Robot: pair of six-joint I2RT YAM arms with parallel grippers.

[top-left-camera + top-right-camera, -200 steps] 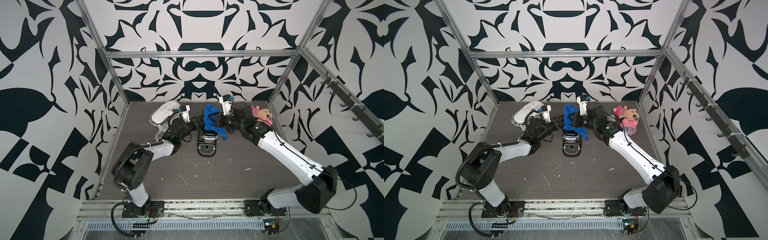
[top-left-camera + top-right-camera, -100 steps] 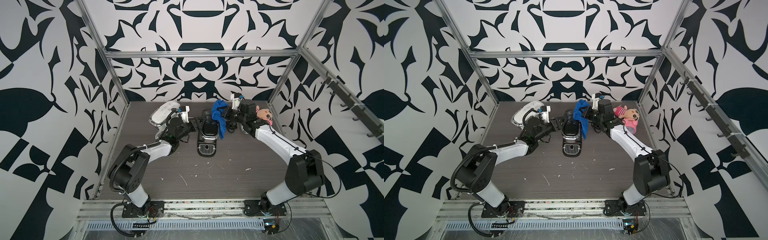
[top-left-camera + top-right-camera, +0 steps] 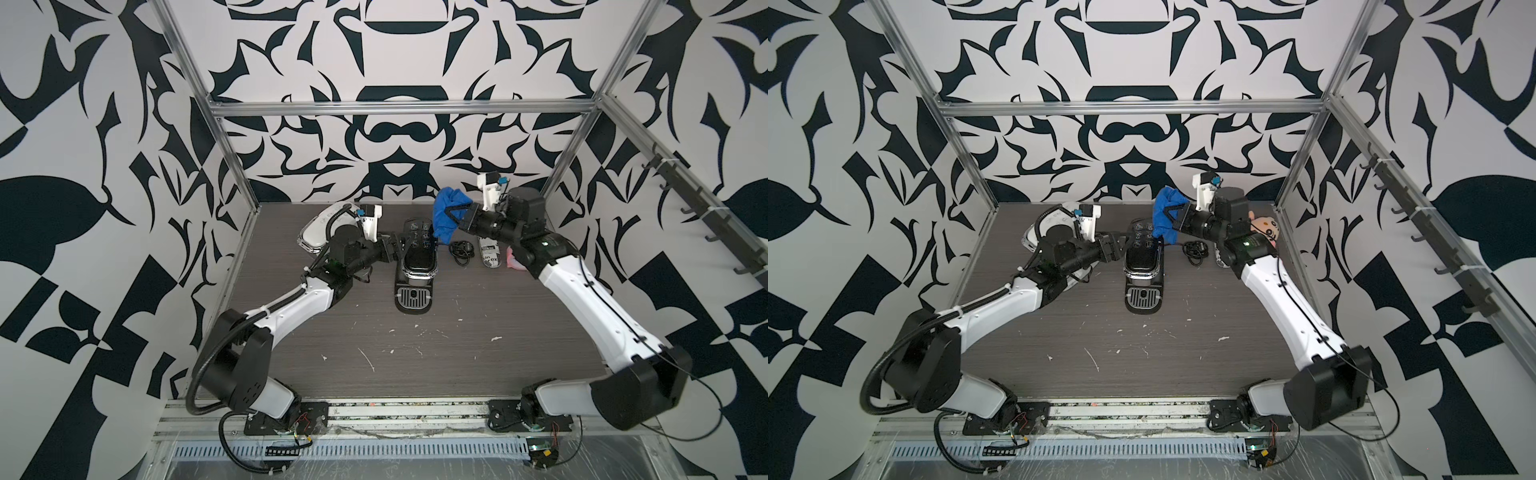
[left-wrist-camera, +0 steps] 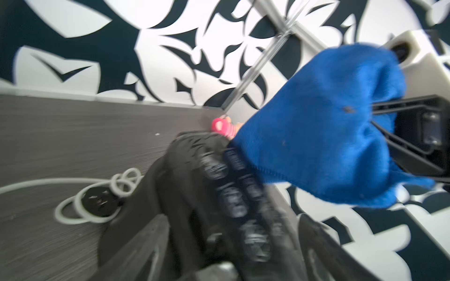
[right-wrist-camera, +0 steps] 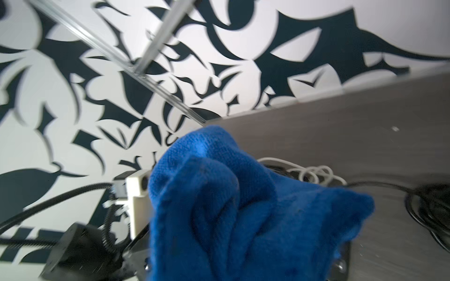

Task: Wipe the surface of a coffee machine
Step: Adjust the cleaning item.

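Both top views: coffee machine [image 3: 417,266] stands upright on the grey table [image 3: 415,357], just below frame centre, drip grate toward the bottom edge and button panel toward the back wall. Right gripper [image 3: 453,212] sits up and to the right of the machine, jaws clamped on a bunched blue cloth [image 3: 441,226]. The cloth hangs down from the fingers, and its lower corner overlaps the rear right part of the button panel. Left wrist view agrees: the cloth hem [image 4: 304,146] lies over the far buttons of the machine [image 4: 194,194], though blur hides whether it presses on them. Left gripper [image 3: 394,248] is at the machine's left rear side, level with the buttons. In the left wrist view its fingers [image 4: 146,243] stand wide apart with the machine body between them. Cannot tell whether the pads touch the housing. Right of the machine, in a row on the table: a coiled black cable [image 3: 462,251], then a white item with black lettering [image 3: 489,255]. A pink doll [image 3: 1266,226] shows behind the right arm, near the right wall. A white rounded object [image 3: 316,232] lies in the rear left, partly behind the left wrist.
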